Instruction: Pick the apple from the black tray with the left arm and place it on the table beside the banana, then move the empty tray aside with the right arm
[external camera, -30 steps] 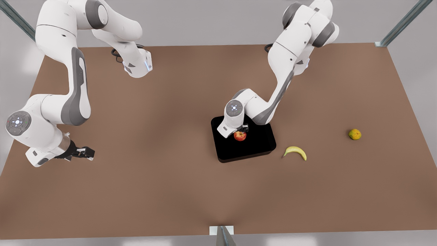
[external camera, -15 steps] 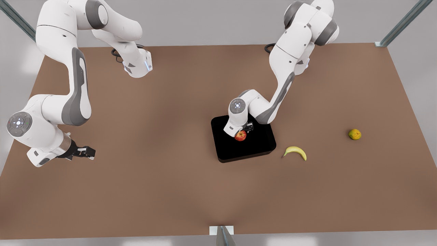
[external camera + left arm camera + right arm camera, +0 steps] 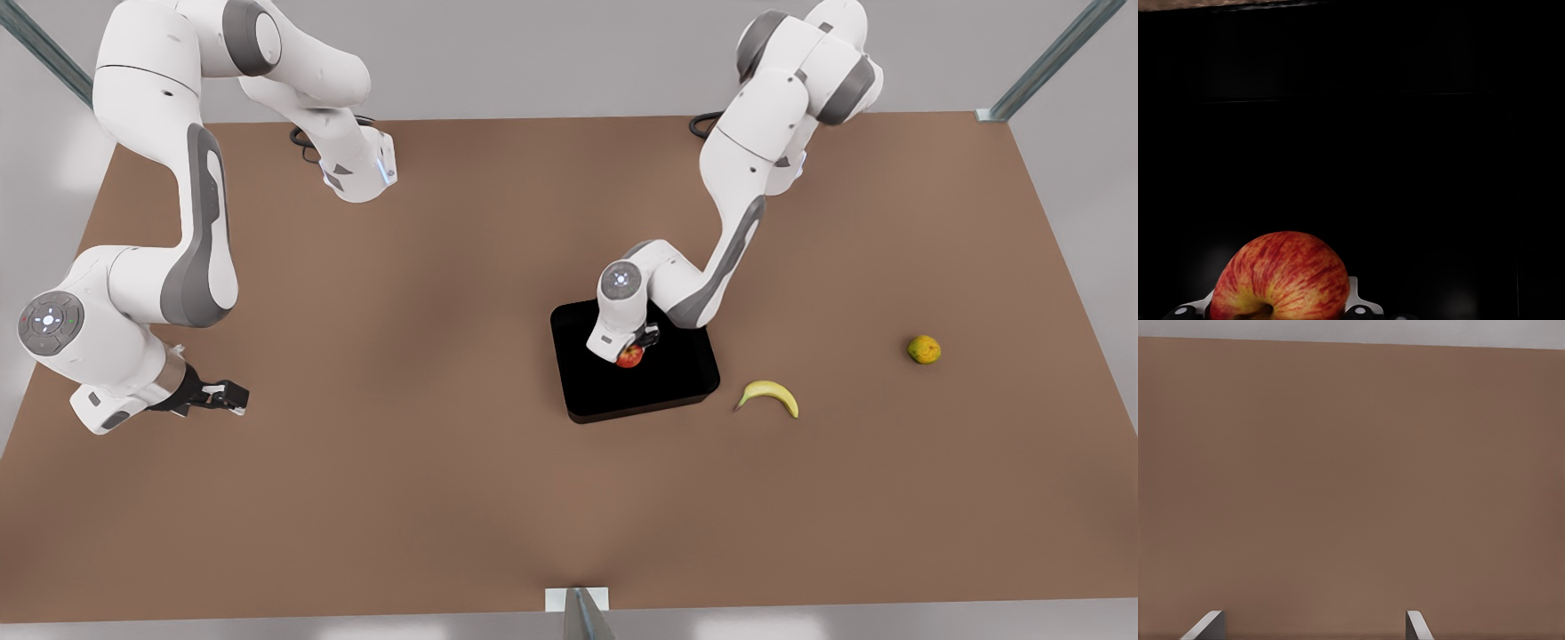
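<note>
left wrist view: left gripper (image 3: 633,345) jaws flank the apple (image 3: 1280,275), grip unclear; right gripper (image 3: 213,397) spread wide.

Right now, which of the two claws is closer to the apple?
The left claw: it is right at the apple on the black tray. The right claw waits, open, far off toward the front view's left.

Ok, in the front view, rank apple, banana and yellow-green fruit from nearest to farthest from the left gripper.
1. apple, at the left gripper, over the black tray.
2. banana, on the table off the tray's front-view right.
3. yellow-green fruit, farther toward the front view's right.
</note>
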`<move>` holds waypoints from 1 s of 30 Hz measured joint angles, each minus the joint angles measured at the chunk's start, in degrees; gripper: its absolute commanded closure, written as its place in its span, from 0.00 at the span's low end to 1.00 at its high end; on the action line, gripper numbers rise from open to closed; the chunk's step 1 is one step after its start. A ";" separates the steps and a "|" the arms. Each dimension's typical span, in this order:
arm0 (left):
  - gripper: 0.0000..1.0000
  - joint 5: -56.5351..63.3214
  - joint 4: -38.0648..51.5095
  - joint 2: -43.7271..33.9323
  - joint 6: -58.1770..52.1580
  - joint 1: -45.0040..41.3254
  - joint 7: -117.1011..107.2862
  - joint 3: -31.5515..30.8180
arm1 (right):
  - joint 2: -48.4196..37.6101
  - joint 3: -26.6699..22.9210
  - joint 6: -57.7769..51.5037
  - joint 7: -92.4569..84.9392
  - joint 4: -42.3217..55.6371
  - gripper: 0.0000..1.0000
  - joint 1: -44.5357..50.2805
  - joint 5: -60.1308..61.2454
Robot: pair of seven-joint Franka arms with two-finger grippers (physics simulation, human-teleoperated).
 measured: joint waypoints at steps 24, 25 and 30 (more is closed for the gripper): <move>0.00 1.38 11.49 -0.22 -10.18 42.81 40.92 -0.54 | 17.42 30.55 -5.96 28.91 18.22 0.00 20.40 -10.69; 0.00 0.43 18.15 -1.39 -12.90 42.72 42.04 -1.97 | 18.79 29.87 -4.97 31.29 18.68 0.00 21.38 -11.64; 0.00 -5.94 28.85 -7.02 -24.80 42.94 45.33 -6.38 | 25.13 26.29 1.00 41.93 19.09 0.00 25.83 -15.27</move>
